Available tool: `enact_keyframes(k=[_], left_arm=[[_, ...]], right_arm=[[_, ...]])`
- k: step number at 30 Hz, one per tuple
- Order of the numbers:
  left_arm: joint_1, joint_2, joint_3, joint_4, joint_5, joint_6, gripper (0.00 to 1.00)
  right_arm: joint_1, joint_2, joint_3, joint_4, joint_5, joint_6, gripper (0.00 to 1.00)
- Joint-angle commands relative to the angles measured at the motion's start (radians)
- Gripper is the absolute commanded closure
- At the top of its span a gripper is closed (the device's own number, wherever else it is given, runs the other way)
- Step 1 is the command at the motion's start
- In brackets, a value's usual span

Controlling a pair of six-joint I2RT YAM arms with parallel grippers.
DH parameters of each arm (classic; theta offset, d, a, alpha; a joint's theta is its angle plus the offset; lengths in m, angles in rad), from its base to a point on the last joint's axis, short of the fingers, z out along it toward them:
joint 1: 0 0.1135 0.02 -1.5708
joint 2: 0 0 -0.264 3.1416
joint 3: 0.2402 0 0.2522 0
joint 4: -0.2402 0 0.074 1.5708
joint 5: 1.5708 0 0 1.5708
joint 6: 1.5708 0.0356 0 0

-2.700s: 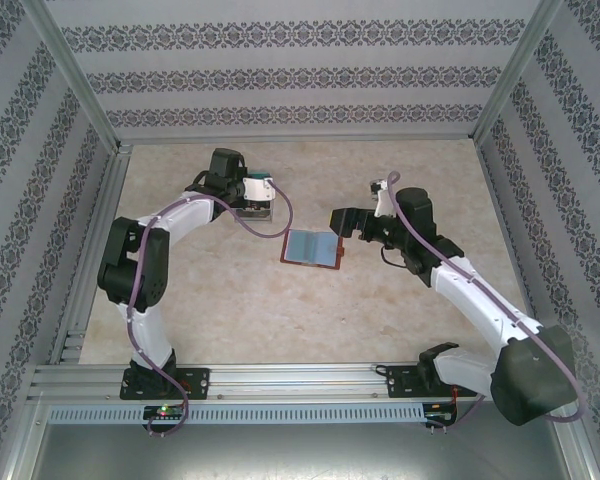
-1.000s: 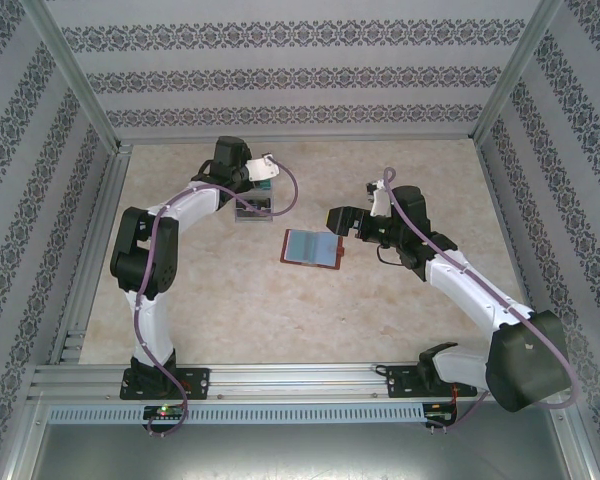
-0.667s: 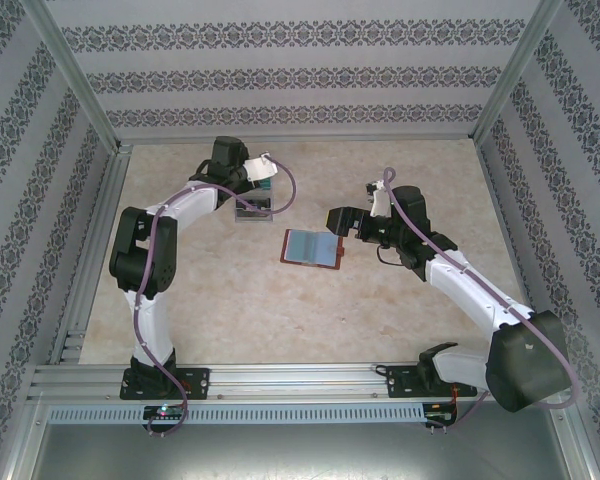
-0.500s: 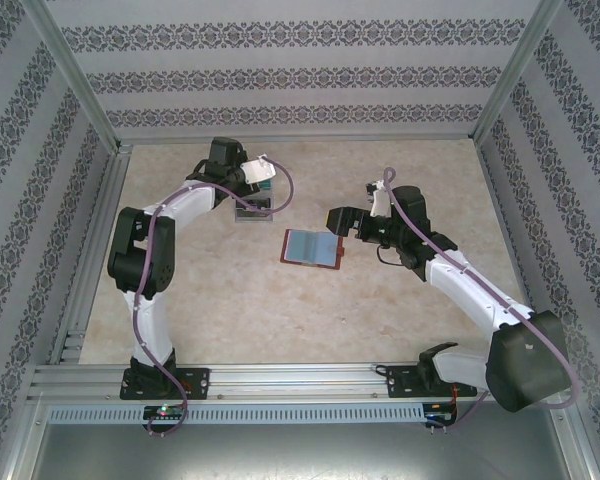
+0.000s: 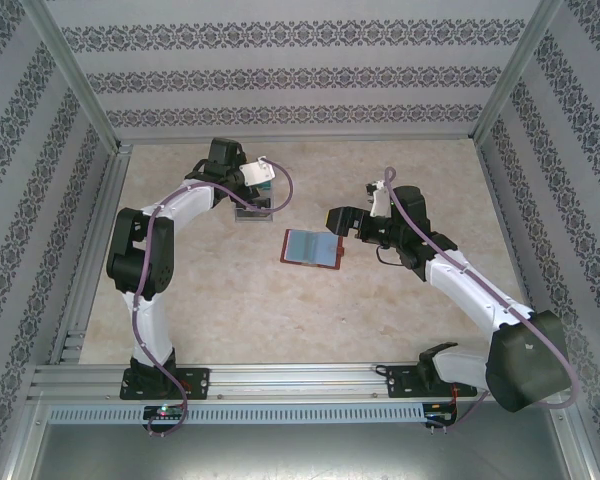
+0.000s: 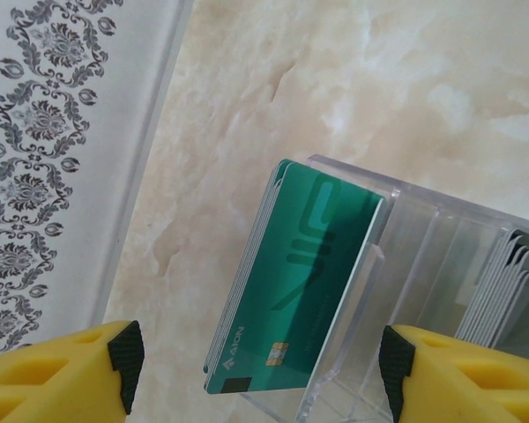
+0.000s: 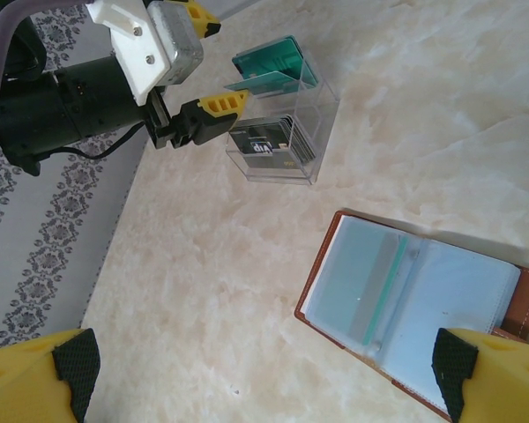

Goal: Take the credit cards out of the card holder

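Observation:
The card holder [image 5: 311, 248] lies open on the table, brown outside with grey-blue pockets. In the right wrist view a grey card with a teal edge [image 7: 383, 284] shows through one pocket of the holder [image 7: 450, 308]. My right gripper [image 5: 338, 220] hovers open just right of and above it, nothing between its fingers [image 7: 37, 370]. My left gripper [image 5: 260, 188] is open over a clear box [image 6: 441, 256], its pads apart on both sides of a stack of teal credit cards [image 6: 300, 282] that stands in the box untouched.
The clear box [image 5: 252, 211] stands left of the holder, with dark grey cards [image 7: 269, 145] in its other slots. Patterned walls and a metal frame close the table at the back and sides. Bare marble tabletop [image 5: 280, 310] lies in front of the holder.
My left gripper's jaws have opened wider around the teal cards in the clear box, and the arm has shifted slightly. The right arm has also shifted slightly, and the card holder has stayed put.

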Motion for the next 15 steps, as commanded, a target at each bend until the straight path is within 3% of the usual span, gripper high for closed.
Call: enact_keyframes(k=[1, 15], left_arm=[[0.009, 0.039, 0.034, 0.040, -0.034, -0.004, 0.27], [0.008, 0.101, 0.111, 0.078, -0.109, -0.070, 0.26]], right_arm=[[0.000, 0.012, 0.024, 0.004, -0.021, 0.008, 0.02], [-0.001, 0.053, 0.044, 0.002, -0.032, 0.013, 0.02]])
